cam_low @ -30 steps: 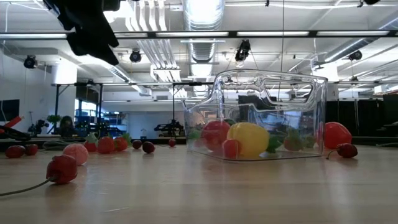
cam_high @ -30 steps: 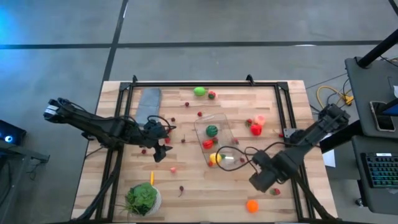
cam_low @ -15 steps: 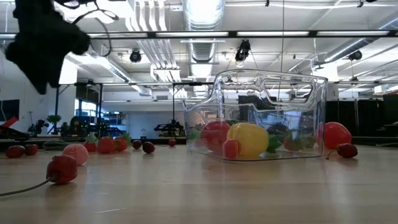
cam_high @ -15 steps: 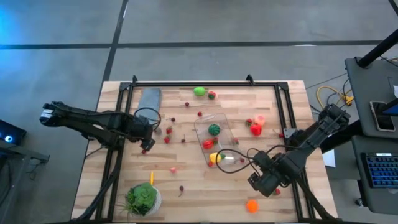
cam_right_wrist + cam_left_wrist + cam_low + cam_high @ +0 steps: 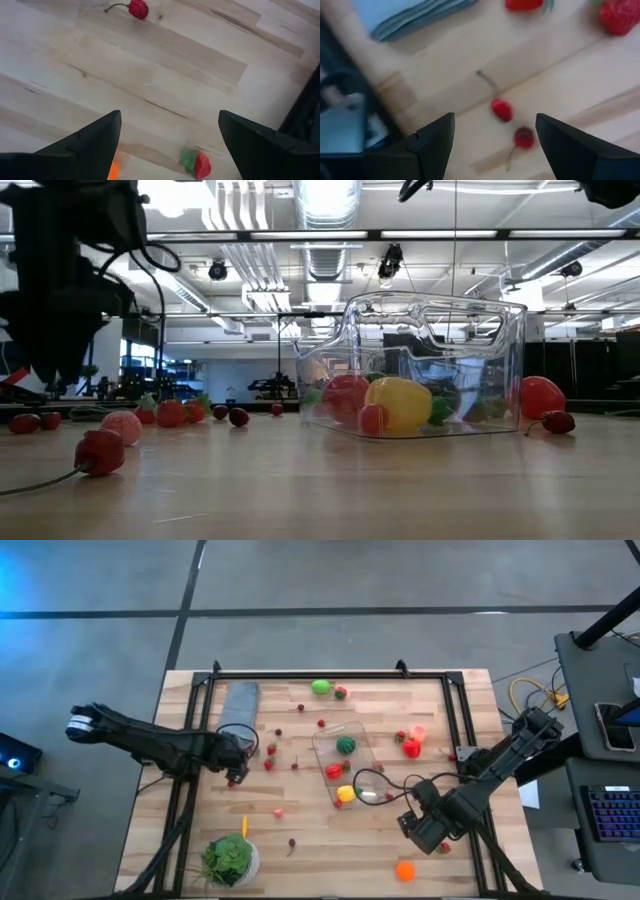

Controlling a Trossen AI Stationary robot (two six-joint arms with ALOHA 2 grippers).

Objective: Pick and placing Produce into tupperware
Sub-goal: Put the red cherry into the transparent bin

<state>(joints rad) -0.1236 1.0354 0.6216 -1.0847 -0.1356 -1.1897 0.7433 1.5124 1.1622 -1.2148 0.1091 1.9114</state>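
Step in hand: approach to pick. Left gripper (image 5: 492, 132), fingers spread and empty, hovers over two cherries (image 5: 502, 109) at table's 9 o'clock. Tupperware (image 5: 345, 762) sits at centre. Right gripper (image 5: 167, 137), spread, waits near 4 o'clock. Next move likely calls for descent astride one cherry.

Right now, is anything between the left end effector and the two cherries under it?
Nothing visible. The left end effector is open above the cherries, with only bare table between. The grey cloth lies off to the side.

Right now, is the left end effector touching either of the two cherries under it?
Apart. The left wrist view shows the left end effector open, with bare wood between its fingers and the two cherries.
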